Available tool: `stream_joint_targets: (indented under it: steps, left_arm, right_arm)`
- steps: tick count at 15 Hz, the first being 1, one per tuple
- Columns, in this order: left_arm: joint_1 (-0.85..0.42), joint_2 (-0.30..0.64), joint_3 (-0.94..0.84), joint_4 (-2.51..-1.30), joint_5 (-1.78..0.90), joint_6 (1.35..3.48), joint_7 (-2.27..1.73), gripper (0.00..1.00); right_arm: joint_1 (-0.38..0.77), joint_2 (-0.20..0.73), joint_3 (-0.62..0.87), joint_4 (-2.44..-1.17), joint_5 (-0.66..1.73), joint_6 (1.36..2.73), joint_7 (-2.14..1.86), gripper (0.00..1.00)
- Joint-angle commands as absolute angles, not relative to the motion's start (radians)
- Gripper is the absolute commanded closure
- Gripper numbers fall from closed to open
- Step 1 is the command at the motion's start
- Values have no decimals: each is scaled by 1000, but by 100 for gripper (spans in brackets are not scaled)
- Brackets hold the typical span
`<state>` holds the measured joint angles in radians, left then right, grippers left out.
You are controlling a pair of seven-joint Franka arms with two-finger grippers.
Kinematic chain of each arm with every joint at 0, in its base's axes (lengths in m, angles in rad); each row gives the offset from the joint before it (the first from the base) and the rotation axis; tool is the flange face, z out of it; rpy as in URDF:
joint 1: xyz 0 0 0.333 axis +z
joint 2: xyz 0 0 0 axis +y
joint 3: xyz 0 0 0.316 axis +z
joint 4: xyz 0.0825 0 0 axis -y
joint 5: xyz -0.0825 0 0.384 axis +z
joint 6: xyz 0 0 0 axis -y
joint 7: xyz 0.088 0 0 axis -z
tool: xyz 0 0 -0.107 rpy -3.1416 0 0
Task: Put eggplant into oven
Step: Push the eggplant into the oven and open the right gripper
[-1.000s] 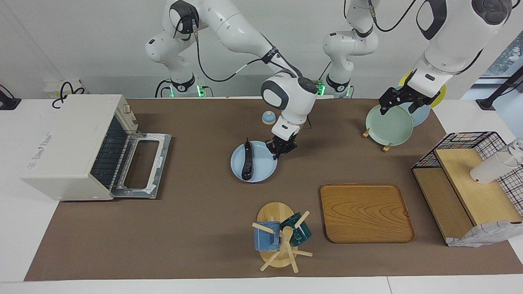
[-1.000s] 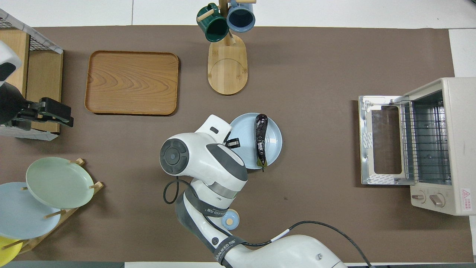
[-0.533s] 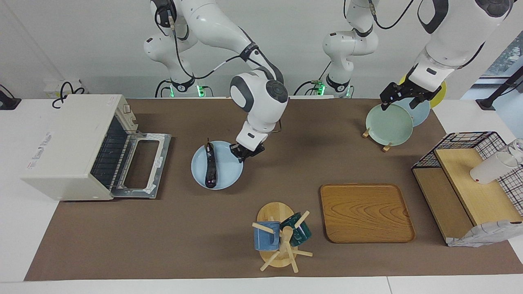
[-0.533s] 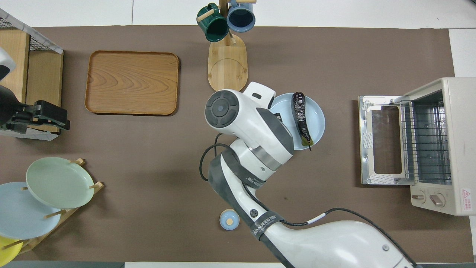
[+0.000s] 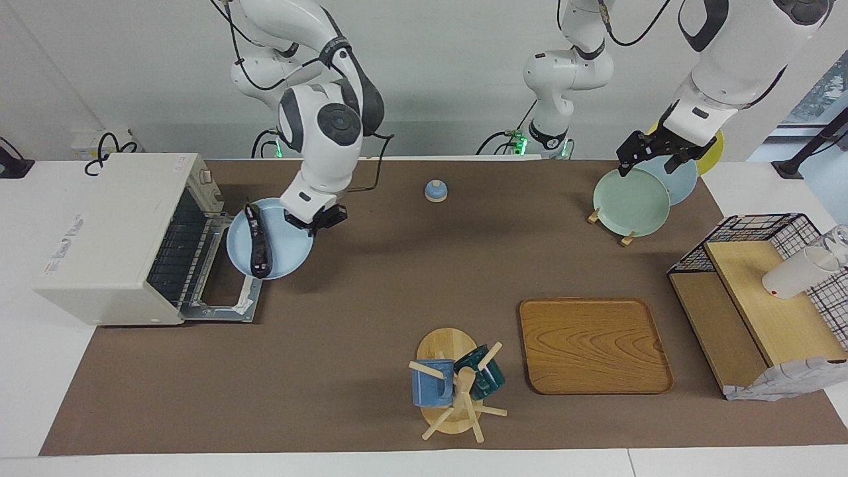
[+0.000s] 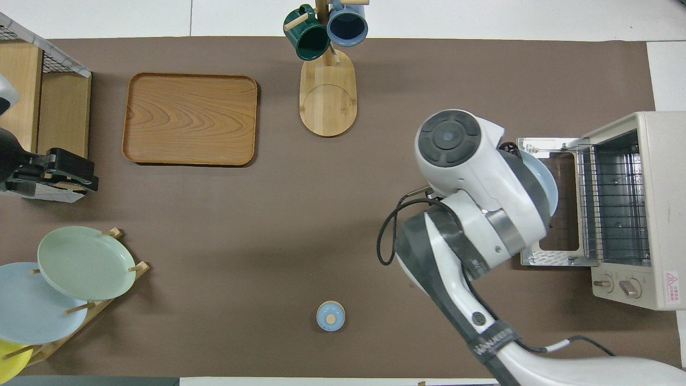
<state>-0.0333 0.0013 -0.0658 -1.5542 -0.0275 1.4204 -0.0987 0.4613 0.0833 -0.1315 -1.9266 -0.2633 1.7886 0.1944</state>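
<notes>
Colours: eggplant (image 5: 256, 241) glossy dark purple-black, on pale blue plate (image 5: 286, 255) at right gripper (image 5: 315, 221) (black fingers, white arm with grey joints). Oven (image 5: 112, 232) just past the plate: cream-white, red lettering on top, silver wire rack. Table mat (image 5: 331, 344) plain brown. Under left gripper (image 5: 652, 159) (black): mint green plate (image 5: 629, 202), light blue plate, yellow plate. Tray (image 5: 593, 344) wood-grain tan. Mugs: blue mug (image 5: 430, 384), dark green mug (image 5: 482, 372)
</notes>
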Motion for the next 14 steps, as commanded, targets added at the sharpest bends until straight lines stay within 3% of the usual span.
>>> stream_joint_targets:
  steps: [1, 9, 14]
  left_arm:
    - [-26, -18, -57, -1591, -43, 1433, -117, 0]
    - [-28, -25, -57, -1595, -41, 1417, -109, 0]
    - [-28, -32, -55, -1595, -40, 1419, -114, 0]
  right_arm:
    - [365, 37, -118, -1982, -287, 1792, 127, 100]
    - [227, 3, -118, -2121, -291, 1943, 51, 100]
    - [178, -2, -120, -2134, -345, 1936, 51, 100]
